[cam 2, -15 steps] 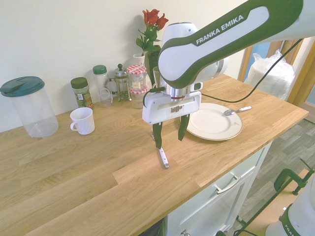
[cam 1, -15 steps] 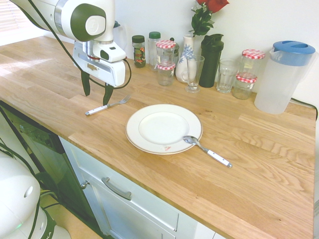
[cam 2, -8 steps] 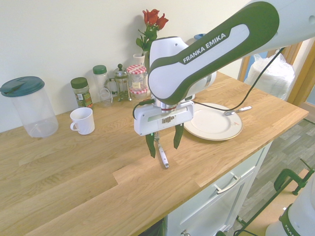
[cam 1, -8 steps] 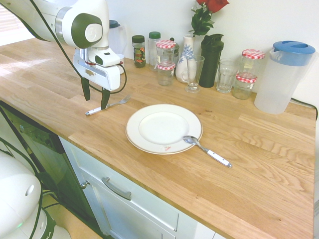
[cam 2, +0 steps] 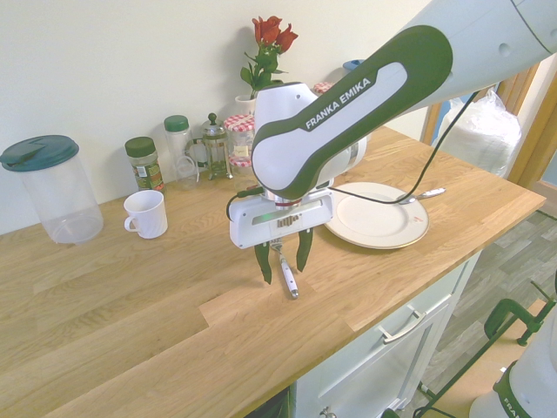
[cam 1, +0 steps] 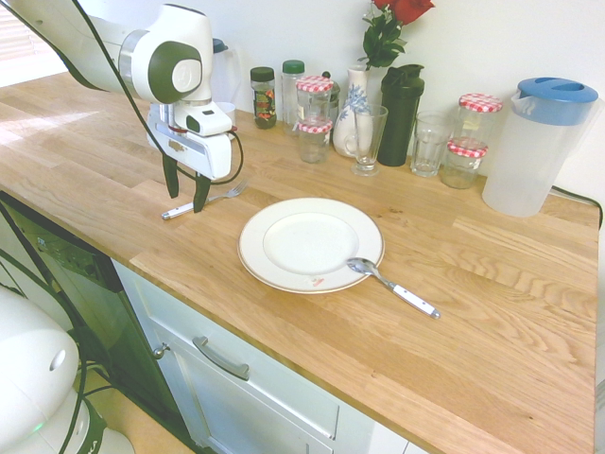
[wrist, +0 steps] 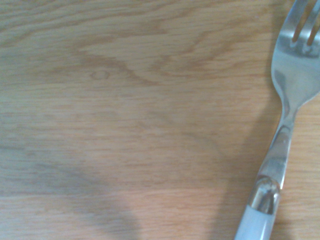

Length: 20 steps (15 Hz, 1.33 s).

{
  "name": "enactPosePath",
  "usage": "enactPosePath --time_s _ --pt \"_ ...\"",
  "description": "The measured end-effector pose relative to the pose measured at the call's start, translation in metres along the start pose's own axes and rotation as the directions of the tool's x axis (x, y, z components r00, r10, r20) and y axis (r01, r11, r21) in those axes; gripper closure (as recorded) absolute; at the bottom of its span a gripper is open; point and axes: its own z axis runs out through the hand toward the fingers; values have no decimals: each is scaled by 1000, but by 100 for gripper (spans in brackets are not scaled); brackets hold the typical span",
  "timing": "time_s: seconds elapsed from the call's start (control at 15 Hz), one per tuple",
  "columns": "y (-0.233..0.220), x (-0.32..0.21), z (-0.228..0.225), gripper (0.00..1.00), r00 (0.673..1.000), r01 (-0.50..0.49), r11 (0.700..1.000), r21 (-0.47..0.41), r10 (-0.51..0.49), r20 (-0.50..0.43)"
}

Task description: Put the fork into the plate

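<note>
End effector point(cam 2: 285, 270) open over the fork point(cam 2: 287, 275), which lies on the bench point(cam 2: 165, 331) beside the plate point(cam 2: 379, 215); we should centre the handle between both fingers, then close squarely before lifting

- Arm point(cam 2: 348, 117): white housing, dark green panels, "FRANKA EMIKA" lettering.
- Gripper point(cam 2: 285, 259): white rectangular body, small printed marking at centre; two dark, tapered fingers point(cam 2: 263, 263).
</note>
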Motion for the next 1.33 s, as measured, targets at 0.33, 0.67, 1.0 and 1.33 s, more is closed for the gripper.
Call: enactPosePath --time_s 0.33,0.67,1.0,1.33 --pt "-3 2 0 100 1000 -2 1000 11 2 -3" --pt "-5 -2 1 100 1000 7 1000 12 -7 -3" --pt "-6 -1 0 100 1000 4 1000 23 -4 -5" --pt "0 3 -13 100 1000 -11 999 48 12 -20"
